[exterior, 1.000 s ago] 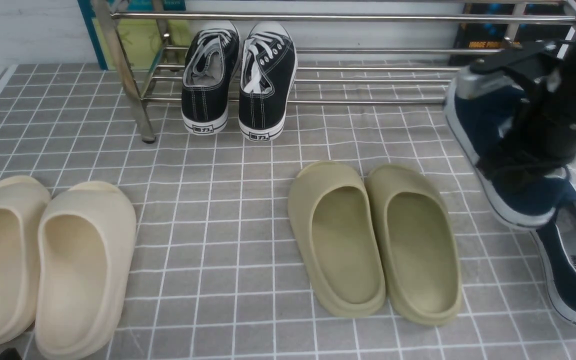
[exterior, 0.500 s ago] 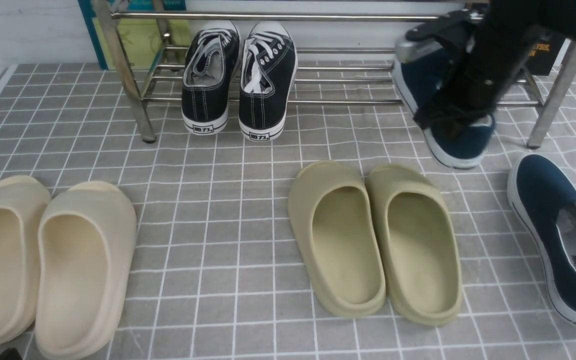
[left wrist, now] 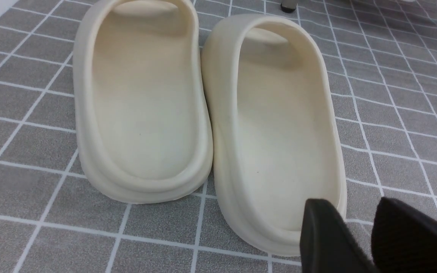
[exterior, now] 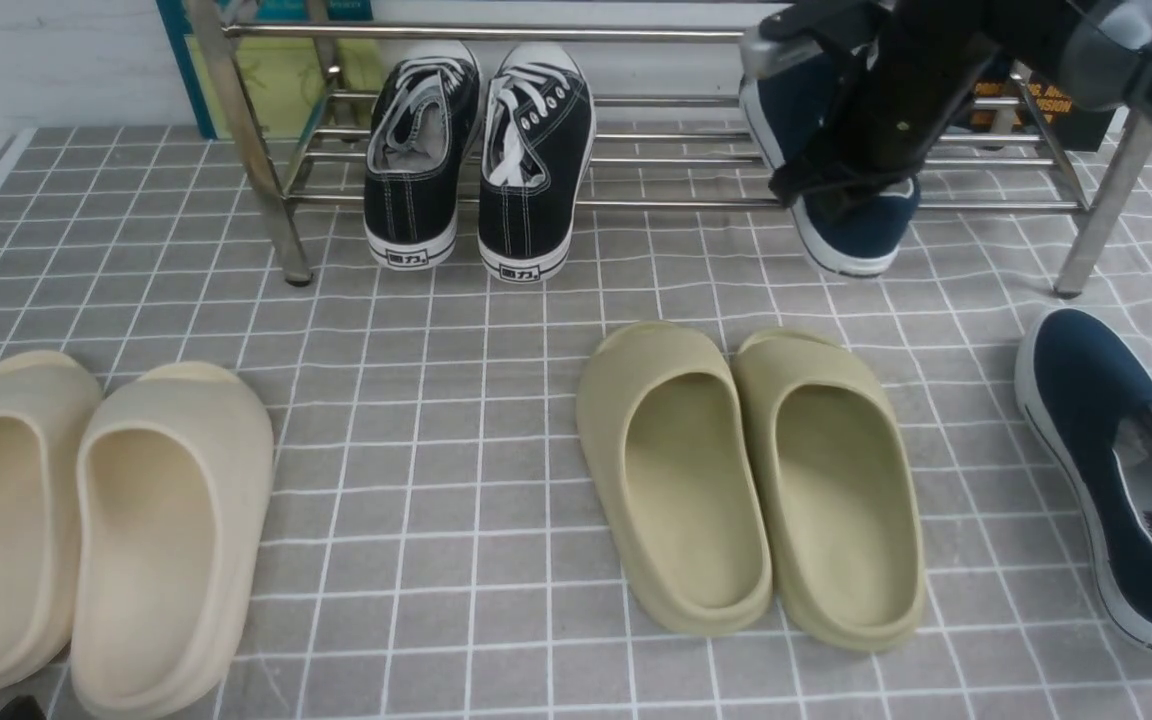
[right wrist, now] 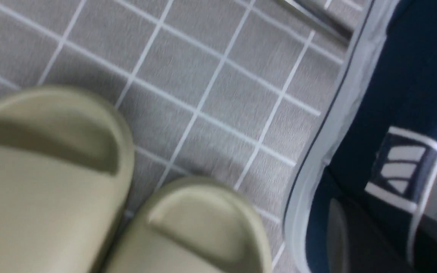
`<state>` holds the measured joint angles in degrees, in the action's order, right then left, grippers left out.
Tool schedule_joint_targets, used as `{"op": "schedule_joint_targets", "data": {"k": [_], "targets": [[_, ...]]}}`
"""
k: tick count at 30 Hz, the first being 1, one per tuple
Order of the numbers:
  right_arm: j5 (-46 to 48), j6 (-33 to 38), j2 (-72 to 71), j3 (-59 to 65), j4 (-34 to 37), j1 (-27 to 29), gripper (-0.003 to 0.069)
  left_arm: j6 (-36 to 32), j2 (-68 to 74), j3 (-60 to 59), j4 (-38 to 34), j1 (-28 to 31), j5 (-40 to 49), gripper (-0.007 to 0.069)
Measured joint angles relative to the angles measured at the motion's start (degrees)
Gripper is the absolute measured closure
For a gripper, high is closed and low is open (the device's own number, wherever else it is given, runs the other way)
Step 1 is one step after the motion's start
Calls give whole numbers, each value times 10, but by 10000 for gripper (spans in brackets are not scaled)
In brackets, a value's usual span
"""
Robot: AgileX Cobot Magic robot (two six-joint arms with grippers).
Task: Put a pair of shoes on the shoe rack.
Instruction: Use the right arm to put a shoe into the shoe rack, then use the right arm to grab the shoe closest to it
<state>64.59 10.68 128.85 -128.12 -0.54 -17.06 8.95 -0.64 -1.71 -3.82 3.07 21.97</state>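
One navy slip-on shoe point(exterior: 851, 235) hangs tilted at the front of the shoe rack point(exterior: 636, 33), toe up over the lower bars, heel toward me. My right gripper point(exterior: 841, 190) is opening slightly on it, pinching the heel-side wall. In the right wrist view one finger lies outside the shoe point(right wrist: 404, 76) and one inside, gripper point(right wrist: 381, 216). The other navy shoe point(exterior: 1116, 470) lies on the floor at the far right. My left gripper point(left wrist: 355, 204) is open and empty, low beside the cream slippers point(left wrist: 142, 98).
Black lace-up sneakers point(exterior: 476, 150) stand on the rack's left part. Olive slippers point(exterior: 746, 480) sit mid-floor, just in front of the held shoe. Cream slippers point(exterior: 96, 520) sit at the front left. A rack leg point(exterior: 1096, 210) stands at the right.
My right arm carried the navy shoe from the far right up and leftward onto the rack's front bars. The second navy shoe came into full view on the floor.
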Motion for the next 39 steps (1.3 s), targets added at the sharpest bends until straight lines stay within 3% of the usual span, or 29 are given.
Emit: {"op": "schedule_joint_targets", "data": {"k": [7, 11, 18, 24, 31, 39], "targets": [[14, -30, -10, -7, 1, 10, 232, 0, 0, 0, 0, 0, 0, 404], [60, -36, -34, -7, 1, 10, 177, 0, 0, 0, 0, 0, 0, 400], [67, -57, -149, 65, 5, 10, 164, 0, 0, 0, 0, 0, 0, 389], [67, -66, -330, 305, 5, 13, 161, 0, 0, 0, 0, 0, 0, 387], [56, -86, -437, 555, -3, 44, 160, 0, 0, 0, 0, 0, 0, 387], [-122, -126, -442, 755, -11, 92, 160, 0, 0, 0, 0, 0, 0, 387]]}}
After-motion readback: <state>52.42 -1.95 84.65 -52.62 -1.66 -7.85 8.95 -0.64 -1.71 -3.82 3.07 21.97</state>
